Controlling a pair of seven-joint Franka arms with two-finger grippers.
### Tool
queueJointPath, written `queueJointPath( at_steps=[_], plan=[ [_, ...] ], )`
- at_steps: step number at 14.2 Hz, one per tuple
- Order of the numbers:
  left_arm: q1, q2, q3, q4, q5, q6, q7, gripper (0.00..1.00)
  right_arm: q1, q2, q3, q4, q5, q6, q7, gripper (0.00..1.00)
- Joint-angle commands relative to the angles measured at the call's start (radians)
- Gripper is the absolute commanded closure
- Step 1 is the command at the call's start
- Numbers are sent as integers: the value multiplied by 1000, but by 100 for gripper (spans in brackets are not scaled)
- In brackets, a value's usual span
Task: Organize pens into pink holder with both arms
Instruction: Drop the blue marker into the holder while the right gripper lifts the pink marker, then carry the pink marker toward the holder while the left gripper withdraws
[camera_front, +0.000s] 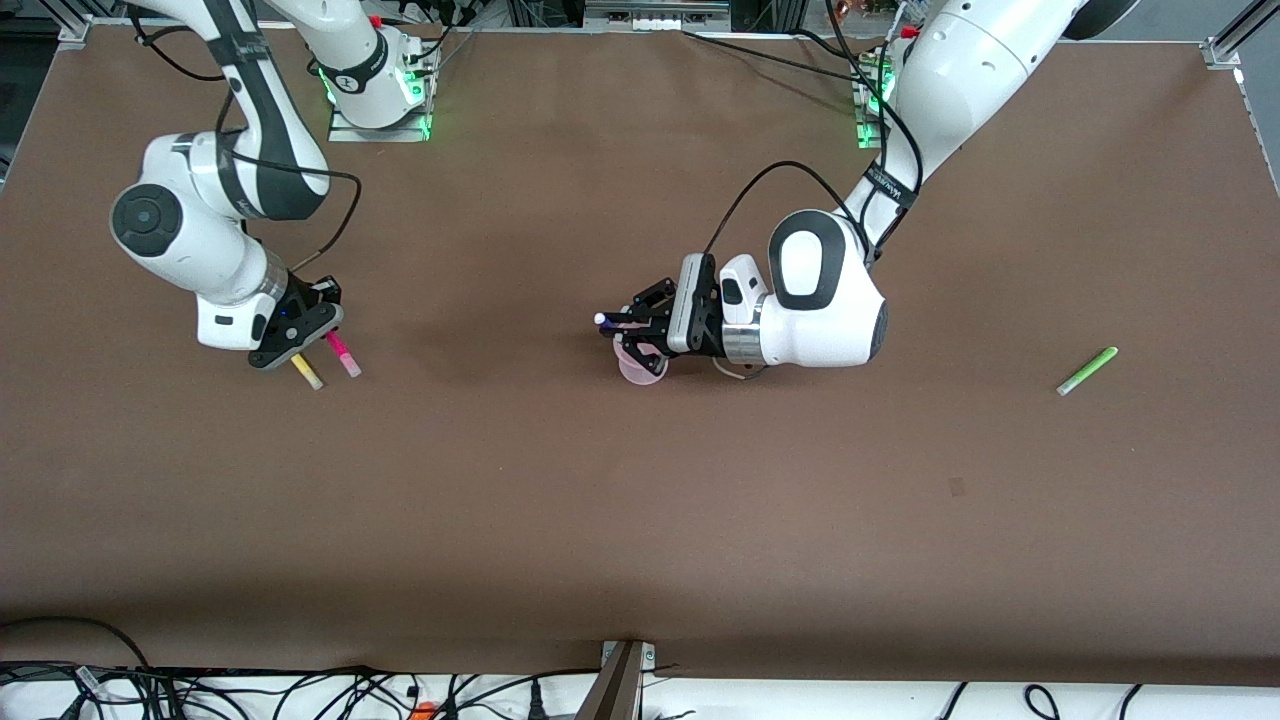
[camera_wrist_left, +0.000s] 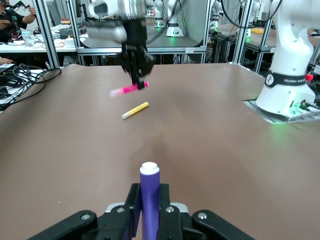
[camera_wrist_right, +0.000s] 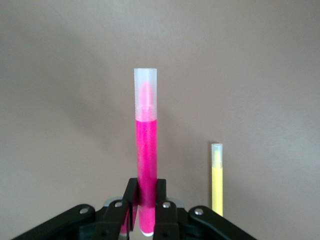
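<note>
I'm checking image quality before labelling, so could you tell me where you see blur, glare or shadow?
Left wrist view: the magenta pen in the right claw is smeared by motion blur, while the purple pen is sharp. Front view: soft arm shadows on the table and green glow at both bases. Right wrist view: evenly lit and sharp.

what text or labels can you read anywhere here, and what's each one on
"FRANKA ROB…" on the black band of the right arm near its base, seen in the left wrist view; the rest of the word curves out of sight.
White lettering on the black band of the left arm in the front view: too small to read.
No text shows on the pens or the holder.
</note>
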Motion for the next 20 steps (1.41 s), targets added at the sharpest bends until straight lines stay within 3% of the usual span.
queueJointPath(
  at_steps=[1, 2, 3, 6, 10, 12, 16, 20],
  plan=[
    [3, 23, -2, 5, -4, 5, 46, 100, 5, 1, 15, 174, -8, -202, -6, 100],
    [4, 21, -2, -1, -4, 2, 37, 94, 13, 4, 19, 221, -12, -254, -5, 100],
    [7, 26, -2, -3, -5, -7, 42, 1, 23, 4, 22, 255, -26, -295, 1, 100],
    [13, 24, -4, -1, -5, -64, 0, 0, 89, 7, 22, 317, -117, -354, 10, 100],
    [16, -14, 1, -3, 17, -87, -134, 0, 216, 2, 22, 353, -169, -382, 65, 100],
    [30, -52, -1, -4, 108, -94, -295, 0, 296, 19, 22, 422, -198, -438, 137, 100],
    [94, -111, 1, 7, 383, -218, -682, 0, 491, 85, 22, 527, -347, -509, 289, 100],
    [231, -121, 6, 13, 540, -395, -869, 0, 626, 174, 21, 628, -370, -512, 444, 100]
  ],
)
